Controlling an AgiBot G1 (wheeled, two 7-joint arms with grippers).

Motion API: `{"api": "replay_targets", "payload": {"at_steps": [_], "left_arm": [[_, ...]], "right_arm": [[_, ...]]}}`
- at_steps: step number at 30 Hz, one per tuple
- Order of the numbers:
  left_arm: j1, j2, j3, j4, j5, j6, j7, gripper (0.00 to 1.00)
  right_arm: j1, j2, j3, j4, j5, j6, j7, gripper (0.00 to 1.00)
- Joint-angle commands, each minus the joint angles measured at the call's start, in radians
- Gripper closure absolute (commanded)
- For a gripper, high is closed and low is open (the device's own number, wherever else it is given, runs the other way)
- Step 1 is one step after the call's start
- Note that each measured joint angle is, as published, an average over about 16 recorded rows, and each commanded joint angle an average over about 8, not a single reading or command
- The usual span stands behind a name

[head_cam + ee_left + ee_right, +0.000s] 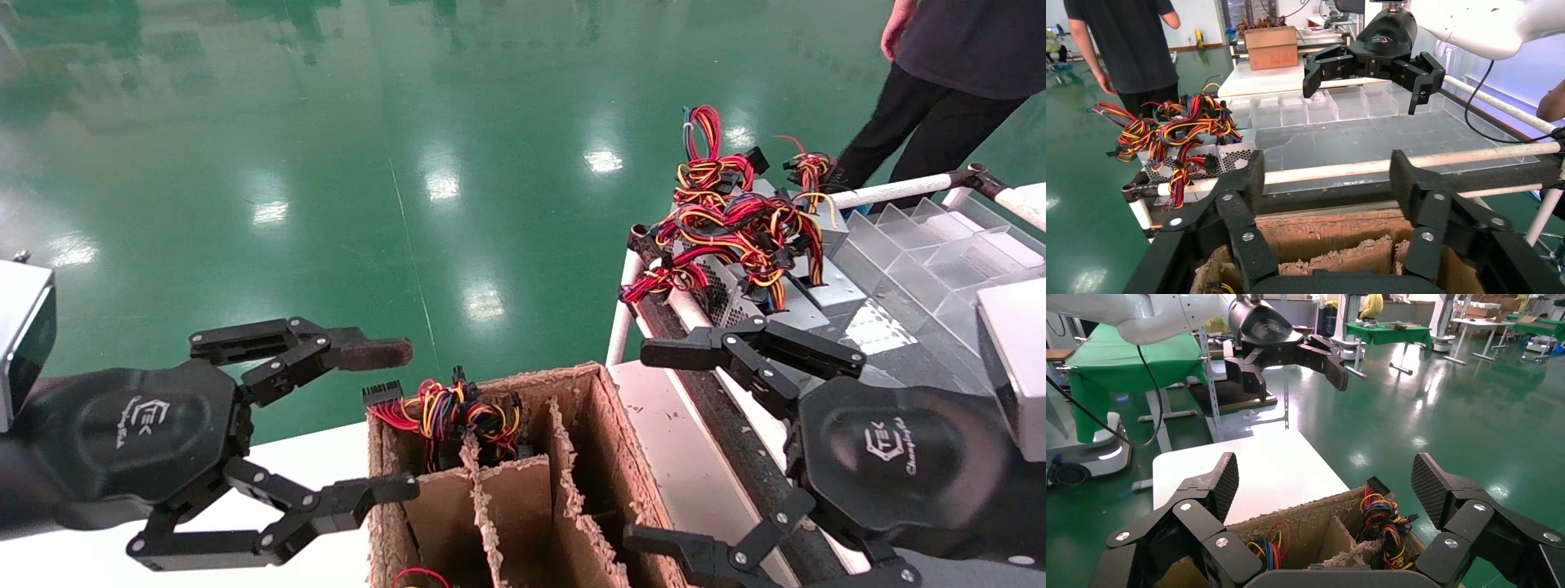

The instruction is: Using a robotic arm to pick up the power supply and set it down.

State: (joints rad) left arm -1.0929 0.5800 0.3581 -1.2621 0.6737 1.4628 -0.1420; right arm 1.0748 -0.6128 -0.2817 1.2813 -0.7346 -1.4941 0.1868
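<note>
The power supply (805, 296) is a grey metal box with a perforated face, lying on the cart at the right. A tangle of red, yellow, orange and black wires (730, 220) sits on top of it. The left wrist view shows the power supply (1232, 154) at the cart's corner. My right gripper (650, 445), all black, hangs open and empty between the cardboard box and the cart, short of the power supply. My left gripper (396, 420), with a brown worn pad, stands open and empty over the box's left side.
A torn cardboard box (511, 482) with dividers holds another unit's wire bundle (445, 412) with purple and blue strands. A clear divider tray (923, 253) lies on the cart to the right of the power supply. A person (940, 82) stands beyond the cart. A white table (310, 457) lies left of the box.
</note>
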Motion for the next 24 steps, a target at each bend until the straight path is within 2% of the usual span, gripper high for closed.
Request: {"api": "replay_targets", "payload": {"at_steps": [1, 9, 18, 24], "left_arm": [[0.0, 0.0, 0.0, 0.0, 0.0, 0.0, 0.0, 1.0], [0.0, 0.0, 0.0, 0.0, 0.0, 0.0, 0.0, 1.0], [0.0, 0.0, 0.0, 0.0, 0.0, 0.0, 0.0, 1.0], [0.0, 0.0, 0.0, 0.001, -0.001, 0.0, 0.0, 1.0]], "right_arm": [[0.0, 0.001, 0.001, 0.0, 0.002, -0.001, 0.0, 0.0], [0.001, -0.019, -0.021, -0.005, -0.033, 0.014, 0.004, 0.0], [0.033, -0.082, -0.106, -0.011, -0.147, 0.013, 0.042, 0.0], [0.055, -0.09, -0.137, -0.003, -0.205, 0.001, 0.047, 0.0]]}}
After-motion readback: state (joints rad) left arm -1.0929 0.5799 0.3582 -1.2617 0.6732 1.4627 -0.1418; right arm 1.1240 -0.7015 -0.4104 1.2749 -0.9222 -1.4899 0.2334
